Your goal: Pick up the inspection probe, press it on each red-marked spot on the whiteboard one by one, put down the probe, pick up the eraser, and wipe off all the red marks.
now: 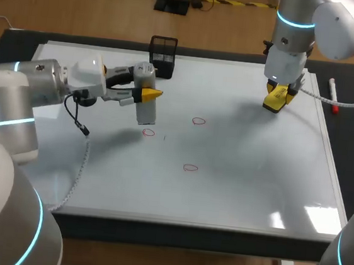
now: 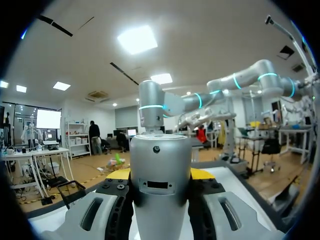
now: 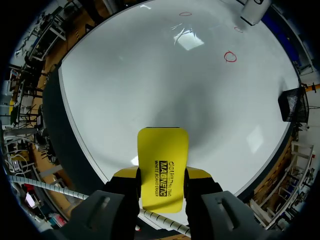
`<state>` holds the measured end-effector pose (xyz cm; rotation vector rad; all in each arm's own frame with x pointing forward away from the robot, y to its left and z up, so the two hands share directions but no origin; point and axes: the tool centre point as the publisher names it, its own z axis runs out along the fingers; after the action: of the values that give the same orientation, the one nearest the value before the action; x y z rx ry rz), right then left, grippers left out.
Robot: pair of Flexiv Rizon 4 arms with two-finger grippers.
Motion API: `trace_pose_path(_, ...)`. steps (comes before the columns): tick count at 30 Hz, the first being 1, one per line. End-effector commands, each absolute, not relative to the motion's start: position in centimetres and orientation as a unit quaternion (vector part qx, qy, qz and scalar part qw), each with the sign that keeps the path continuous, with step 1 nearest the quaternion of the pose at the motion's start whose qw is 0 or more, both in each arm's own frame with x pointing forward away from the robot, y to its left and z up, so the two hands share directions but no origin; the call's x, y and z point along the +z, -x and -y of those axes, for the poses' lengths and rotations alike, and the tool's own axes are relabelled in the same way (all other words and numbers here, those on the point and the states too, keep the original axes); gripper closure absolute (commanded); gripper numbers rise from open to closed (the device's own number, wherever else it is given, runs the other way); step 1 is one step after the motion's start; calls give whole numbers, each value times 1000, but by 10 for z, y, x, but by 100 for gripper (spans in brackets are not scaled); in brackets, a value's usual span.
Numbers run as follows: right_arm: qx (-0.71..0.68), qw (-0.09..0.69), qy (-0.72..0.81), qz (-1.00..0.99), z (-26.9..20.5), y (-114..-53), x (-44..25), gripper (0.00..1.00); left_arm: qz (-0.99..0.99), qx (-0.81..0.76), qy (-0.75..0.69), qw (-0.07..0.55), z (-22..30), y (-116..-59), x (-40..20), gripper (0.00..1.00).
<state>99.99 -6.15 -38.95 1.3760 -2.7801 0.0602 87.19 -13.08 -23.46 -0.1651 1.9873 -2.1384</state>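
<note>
Spanning most of the table [image 1: 352, 157], the whiteboard [image 1: 254, 178] carries three red marks. The left arm [image 1: 23, 88] reaches in low, jaws clamped on the probe [image 1: 145, 111], whose long axis stands roughly upright. Its lower end is right over the leftmost mark [image 1: 148, 132], though I cannot tell whether they touch. The far mark [image 1: 198, 121] and the near mark [image 1: 190, 167] lie further right. The right arm [image 1: 291, 43] hangs at the far right, jaws gripping the eraser [image 3: 163, 167], well apart from all three.
</note>
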Motion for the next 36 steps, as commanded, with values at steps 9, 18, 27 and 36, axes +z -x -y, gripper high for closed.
trace_pose_path(9,21,20,-444,896,62,-1000,-388,100,-674,-730,55,99,128,-872,-250,100)
trace_pose_path(18,21,20,-444,896,62,-1000,-388,100,-677,-728,50,94,133,-867,-260,100)
trace_pose_path(27,21,20,-444,896,62,-1000,-388,100,-679,-727,52,92,134,-865,-267,100)
trace_pose_path(36,21,20,-444,896,62,-1000,-388,100,-679,-727,53,90,135,-864,-274,100)
